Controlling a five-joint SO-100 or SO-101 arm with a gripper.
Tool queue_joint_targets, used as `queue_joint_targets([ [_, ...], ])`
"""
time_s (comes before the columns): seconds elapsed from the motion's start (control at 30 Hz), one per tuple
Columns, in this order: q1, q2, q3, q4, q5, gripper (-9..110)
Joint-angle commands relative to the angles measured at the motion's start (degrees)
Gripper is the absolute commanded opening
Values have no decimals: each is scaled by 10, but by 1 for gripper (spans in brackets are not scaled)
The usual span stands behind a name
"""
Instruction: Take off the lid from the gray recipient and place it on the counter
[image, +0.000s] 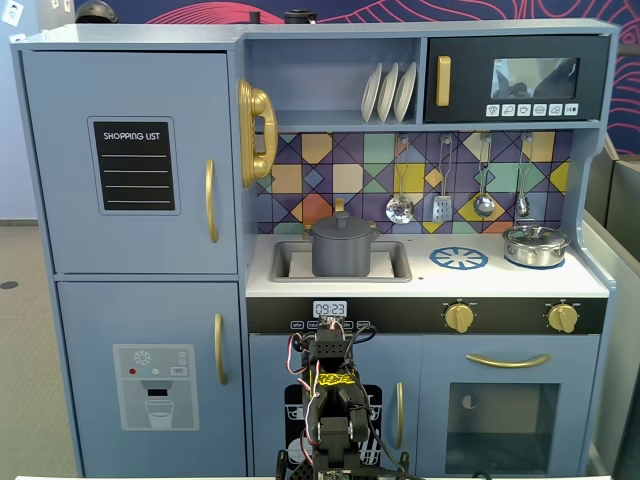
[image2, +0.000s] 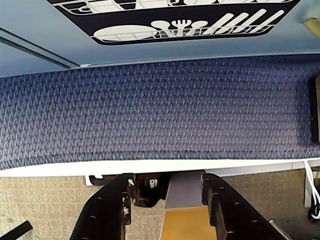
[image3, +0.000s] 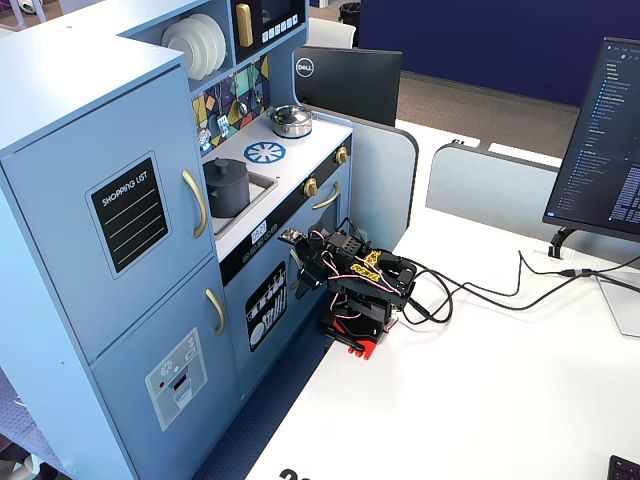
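The gray recipient (image: 341, 256) stands in the recessed sink of the white counter (image: 430, 283), with the dark gray lid (image: 341, 224) sitting flat on it, knob up. Both fixed views show this, but the other one has neither the pot nor the lid. My arm (image: 334, 395) is folded low on the table in front of the kitchen's lower doors, far below the pot. In the wrist view my gripper (image2: 167, 183) is open and empty, facing blue carpet and the dishwasher print.
A shiny silver pot (image: 535, 245) with its lid stands on the counter's right, beside the burner print (image: 459, 258). Utensils (image: 441, 205) hang above the counter. Cables (image3: 470, 290) run across the white table (image3: 480, 400) behind the arm. Monitors stand at the right.
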Motion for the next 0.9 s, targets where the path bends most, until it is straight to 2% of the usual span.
queue_joint_targets([
  [0.0,54,-4,-2,100,1,0],
  [0.3,58,-4,-3,94,-5,0],
  [0.43,56,-5,-32,40,4,0],
  [0.53,50,-56,-127,-25,26,0],
  [0.7,58,-179,-350,-182,36,0],
  [0.87,43,-228,-417,-490,18,5],
])
